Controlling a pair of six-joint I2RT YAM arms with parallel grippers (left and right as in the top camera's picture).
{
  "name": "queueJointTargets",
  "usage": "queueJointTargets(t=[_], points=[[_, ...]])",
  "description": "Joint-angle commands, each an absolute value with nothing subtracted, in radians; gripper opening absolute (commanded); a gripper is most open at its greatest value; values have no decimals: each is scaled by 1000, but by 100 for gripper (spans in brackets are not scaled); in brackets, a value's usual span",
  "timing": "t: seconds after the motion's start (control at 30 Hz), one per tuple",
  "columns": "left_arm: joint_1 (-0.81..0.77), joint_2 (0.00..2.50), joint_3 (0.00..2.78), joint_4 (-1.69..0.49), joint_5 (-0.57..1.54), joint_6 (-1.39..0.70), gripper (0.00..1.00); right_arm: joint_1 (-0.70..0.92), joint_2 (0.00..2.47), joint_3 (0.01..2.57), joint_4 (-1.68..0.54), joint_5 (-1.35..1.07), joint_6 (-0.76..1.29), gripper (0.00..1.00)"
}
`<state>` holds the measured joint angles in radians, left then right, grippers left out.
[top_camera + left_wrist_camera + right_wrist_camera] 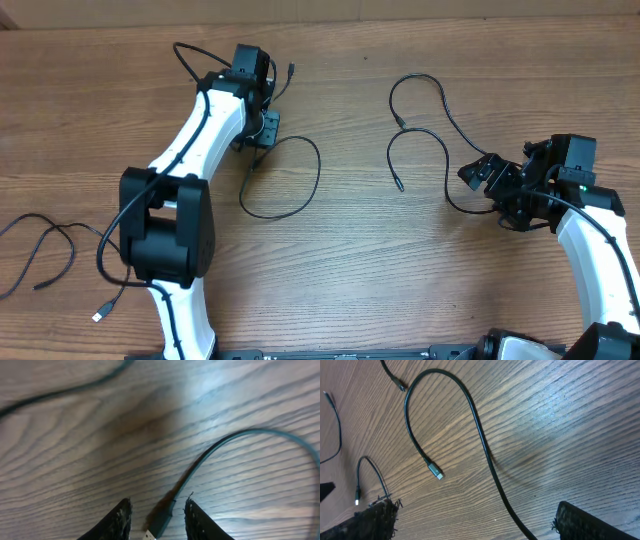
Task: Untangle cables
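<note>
Several thin black cables lie apart on the wooden table. One cable loop [300, 185] ends in a plug [161, 519] with a silver tip, lying between the fingers of my left gripper [258, 150] [158, 505]. Those jaws stand open, with a gap on each side of the plug. My right gripper [482, 190] [475, 510] is wide open low over the table. A cable [485, 455] runs between its fingers untouched, its plug end [434, 469] lying ahead. Another cable [425, 85] curls beyond it.
A further cable [45, 250] with a silver-tipped plug [98, 316] lies at the left edge by the left arm's base [165, 230]. A thin cord [190, 55] loops behind the left wrist. The table's far edge [400, 15] runs along the top.
</note>
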<state>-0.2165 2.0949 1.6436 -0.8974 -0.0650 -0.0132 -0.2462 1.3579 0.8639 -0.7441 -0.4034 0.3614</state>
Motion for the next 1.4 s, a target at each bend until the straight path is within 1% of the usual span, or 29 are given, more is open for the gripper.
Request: queueJointTargets(t=[0.0,0.1,0.2,0.3,0.37,0.4,0.43,0.47,0.53,0.63,0.77,0.87,1.0,1.07,1.13,1.3,1.37], points=[[-216,2172,1650,-911,-4,112,38,-242,1343,891,-739,-400,350,100],[-221,2207,1650,-937,69,202,38,-241,1343,891,-739,-400,350,100],[-225,2238,1650,-958,75,239,40,-241,1343,891,-739,-400,350,100],[-225,2265,1650,-962,75,251,37,-241,1343,891,-739,-400,350,100],[-225,2279,1650,-965,75,251,30,-242,1343,891,-739,-400,350,100],[-225,2284,1650,-967,75,251,22,-242,1343,891,-739,-400,350,100],[-225,2290,1650,-970,69,251,12,-241,1343,891,-739,-400,350,100],[-224,2295,1650,-972,65,251,4,-242,1343,891,-739,-400,350,100],[-223,2296,1650,-971,54,251,4,-242,1343,891,-739,-400,350,100],[-220,2292,1664,-967,-15,223,4,-242,1343,891,-739,-400,350,100],[-196,2292,1731,-973,-165,106,4,-242,1343,891,-739,-400,350,100],[-156,2292,1819,-985,-229,4,4,-242,1343,891,-739,-400,350,100],[-67,2292,1967,-1015,-228,-104,4,-242,1343,891,-739,-400,350,100],[8,2292,2069,-1039,-228,-155,4,-242,1343,891,-739,-400,350,100],[49,2292,2114,-1044,-228,-182,4,-241,1343,891,-739,-400,350,100],[207,2292,2216,-1022,-224,-295,4,-241,1343,891,-739,-400,350,100],[257,2292,2223,-997,-210,-300,4,-241,1343,891,-739,-400,350,100]])
